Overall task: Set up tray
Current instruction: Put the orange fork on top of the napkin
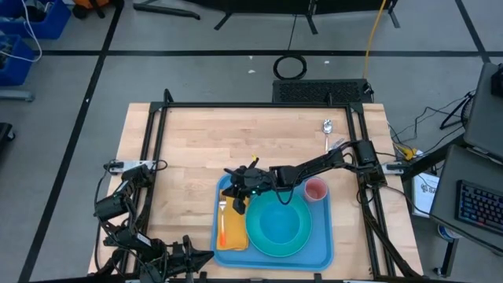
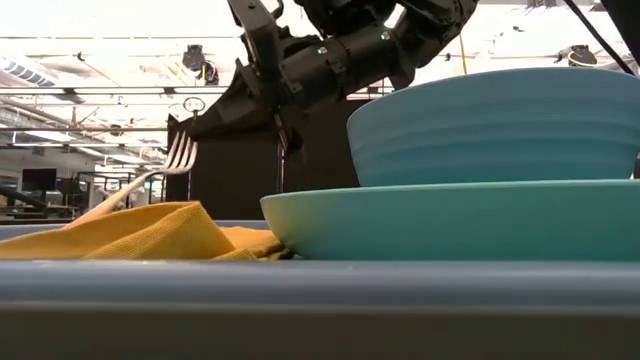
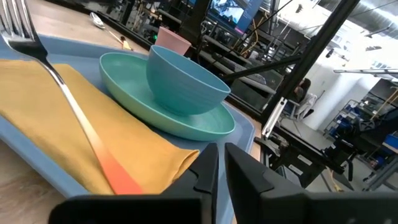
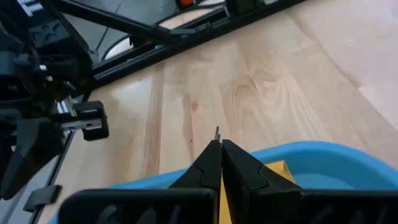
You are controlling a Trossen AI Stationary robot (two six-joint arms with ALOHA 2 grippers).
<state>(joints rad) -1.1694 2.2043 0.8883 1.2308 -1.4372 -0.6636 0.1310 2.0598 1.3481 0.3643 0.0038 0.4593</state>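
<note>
Now: right gripper (image 1: 236,179), fingers closed on nothing, hovers over tray (image 1: 322,250) far-left corner, just above fork (image 1: 223,216) on napkin (image 1: 233,236). Tray lies near table edge, long axis left-right. Left gripper (image 3: 219,167) closed, parked at table's near-left. Count: one plate (image 1: 277,225), bowl (image 3: 185,79), cup (image 1: 315,189); spoon (image 1: 327,129) outside tray.

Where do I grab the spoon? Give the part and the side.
Mid-handle, from straight above, jaws across the handle. The spoon lies flat on the table beyond the tray, its handle thin and straight with bare wood on either side. The right gripper, over the tray, is nearer.
</note>
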